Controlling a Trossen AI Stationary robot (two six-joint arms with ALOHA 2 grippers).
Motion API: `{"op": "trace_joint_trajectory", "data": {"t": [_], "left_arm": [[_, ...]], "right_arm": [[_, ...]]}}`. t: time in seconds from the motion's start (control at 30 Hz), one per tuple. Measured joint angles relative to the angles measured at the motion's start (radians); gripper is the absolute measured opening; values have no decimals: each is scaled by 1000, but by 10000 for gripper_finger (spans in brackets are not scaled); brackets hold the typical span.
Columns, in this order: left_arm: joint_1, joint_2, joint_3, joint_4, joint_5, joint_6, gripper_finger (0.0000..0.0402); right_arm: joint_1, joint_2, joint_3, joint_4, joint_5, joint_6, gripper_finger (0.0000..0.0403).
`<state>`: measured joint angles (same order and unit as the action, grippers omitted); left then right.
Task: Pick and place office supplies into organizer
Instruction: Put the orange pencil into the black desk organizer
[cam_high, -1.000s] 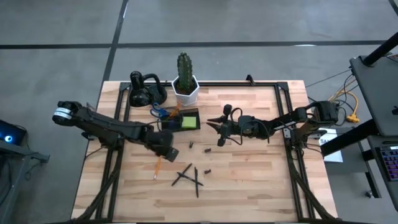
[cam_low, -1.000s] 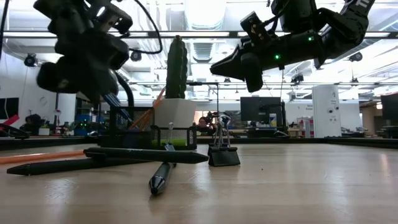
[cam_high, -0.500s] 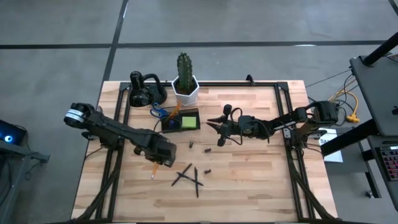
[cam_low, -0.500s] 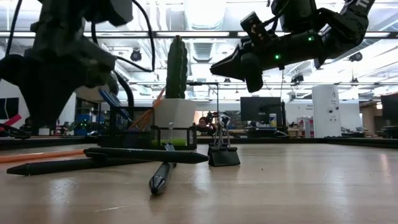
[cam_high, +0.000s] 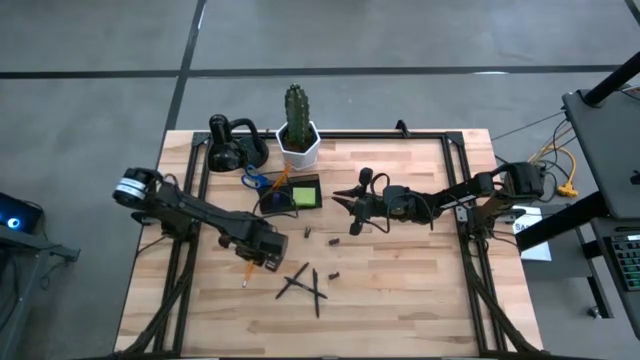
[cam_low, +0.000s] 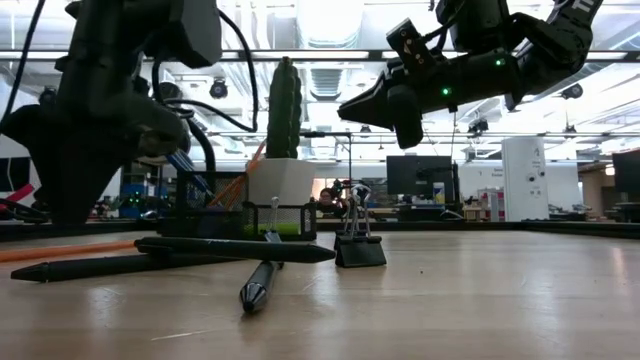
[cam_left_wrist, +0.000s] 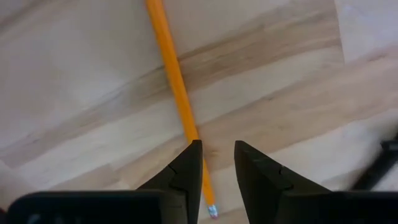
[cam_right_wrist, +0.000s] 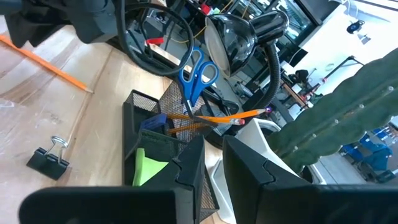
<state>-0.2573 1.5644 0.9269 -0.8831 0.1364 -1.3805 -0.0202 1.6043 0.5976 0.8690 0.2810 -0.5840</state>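
Orange pencil (cam_left_wrist: 176, 84) lies flat on worktop (cam_high: 400, 290), at 7 o'clock from organizer (cam_high: 291, 194). Left gripper (cam_left_wrist: 217, 163) right above pencil, jaws a little apart, pencil just beside one tip, not held. Organizer sits beside cactus pot (cam_high: 299, 146), holds scissors (cam_right_wrist: 197, 73), green pad (cam_right_wrist: 148, 164). Right gripper (cam_high: 340, 199) hangs at 3 o'clock from organizer, jaws a little apart, holding nothing.

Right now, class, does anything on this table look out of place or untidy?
Yes. Three black pens lie crossed in a heap on the bare wood, and an orange pencil lies loose under the left gripper, away from the organizer, where scissors and other pencils already stand.
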Motion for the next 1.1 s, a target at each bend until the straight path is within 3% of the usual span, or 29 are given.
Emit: {"op": "trace_joint_trajectory", "data": {"t": [1.1], "left_arm": [[-1,62,-67,11,-93,-80,77]], "right_arm": [[0,0,0,0,0,-1,47]]}}
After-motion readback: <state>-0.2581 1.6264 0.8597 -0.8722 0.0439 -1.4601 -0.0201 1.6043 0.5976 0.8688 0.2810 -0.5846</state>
